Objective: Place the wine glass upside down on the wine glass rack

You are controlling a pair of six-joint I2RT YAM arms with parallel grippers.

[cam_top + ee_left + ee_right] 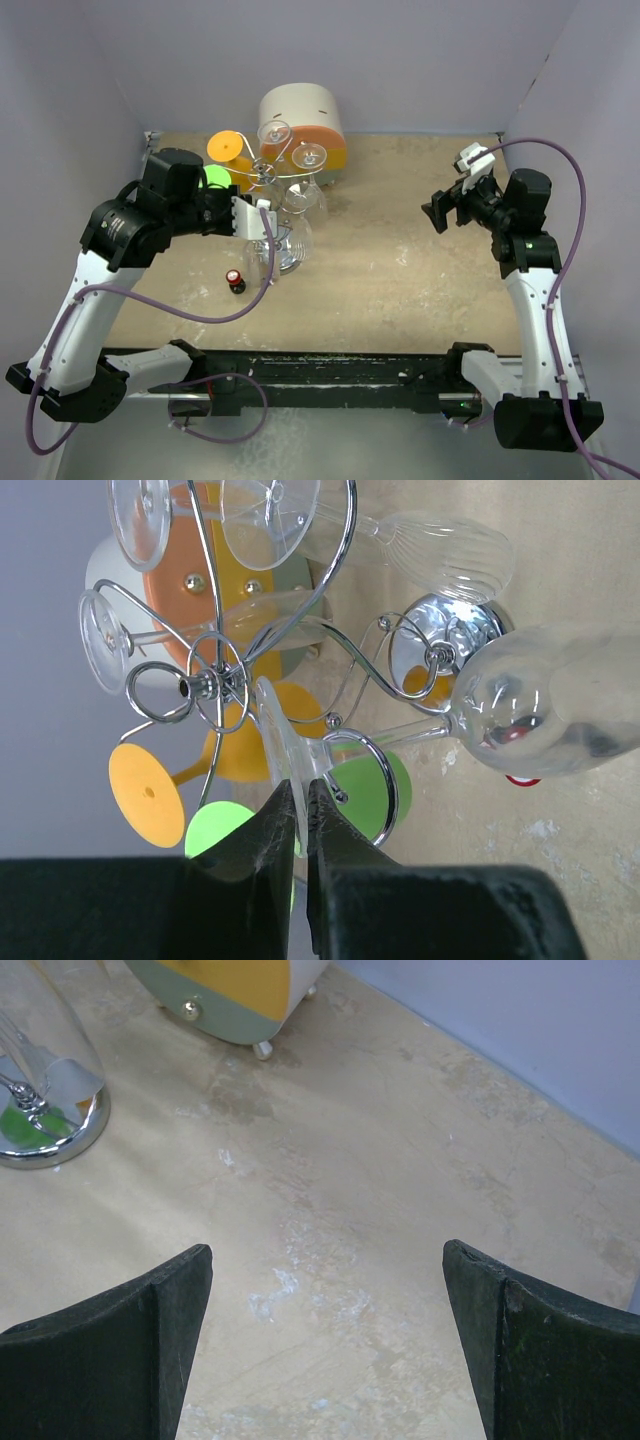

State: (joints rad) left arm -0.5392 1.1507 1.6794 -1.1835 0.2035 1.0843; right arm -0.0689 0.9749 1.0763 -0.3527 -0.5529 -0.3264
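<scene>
1. We see the left gripper (300, 792) drawn narrow. Its two black fingers (265, 840) nip the foot rim of the wine glass (540, 715), with only a thin slit between them.
2. The wine glass hangs bowl-down on the near side of the wine glass rack (215, 680). Its stem seems to lie in the curl of one scroll arm, and its bowl is just beside the shiny round base (445, 630).
3. Other clear glasses (270, 520) hang upside down from the rack's farther arms.
4. The right gripper (328, 1250) is spread wide above the table (400, 1160), well apart from the rack and holding nothing.
5. A white-and-orange drum (300, 120) stands behind the rack. An orange goblet (228, 150) and a green goblet (216, 178) are beside it, and a small red-capped bottle (235, 281) stands near the hanging bowl.
</scene>
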